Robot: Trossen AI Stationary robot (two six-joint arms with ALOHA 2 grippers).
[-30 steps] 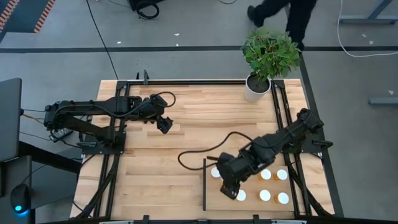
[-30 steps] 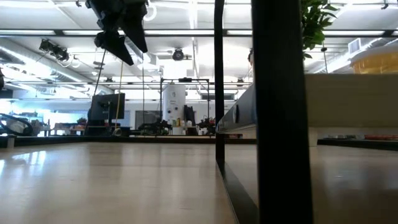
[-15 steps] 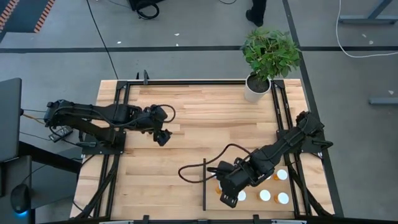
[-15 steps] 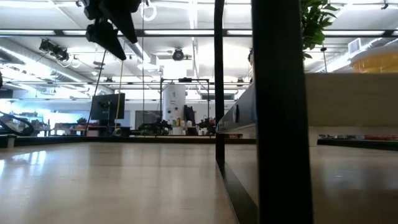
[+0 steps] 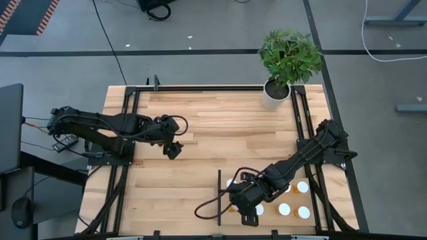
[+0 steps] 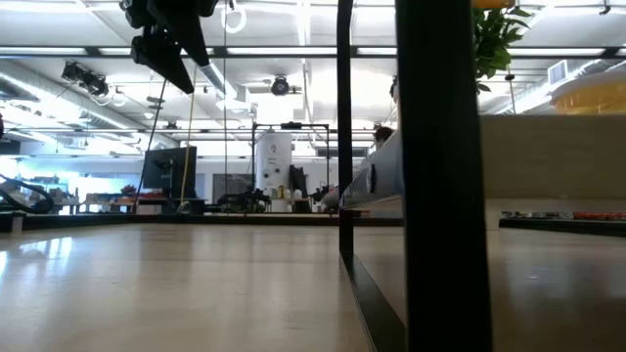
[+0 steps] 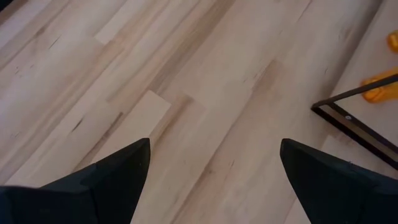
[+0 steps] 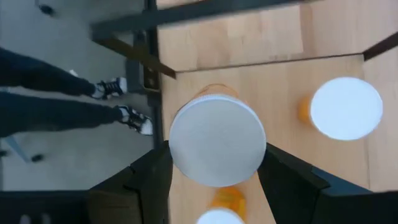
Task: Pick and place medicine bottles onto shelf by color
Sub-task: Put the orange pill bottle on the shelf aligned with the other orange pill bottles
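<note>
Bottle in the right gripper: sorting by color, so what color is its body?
Orange body under a white cap; the bottle shows best in the right wrist view.

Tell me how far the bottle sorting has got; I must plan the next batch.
Done: several medicine bottles stand on the shelf by its black strip. In hand: the right gripper has its fingers around an orange white-capped bottle above the shelf. Left: placing it. The left gripper waits open over bare table.
</note>
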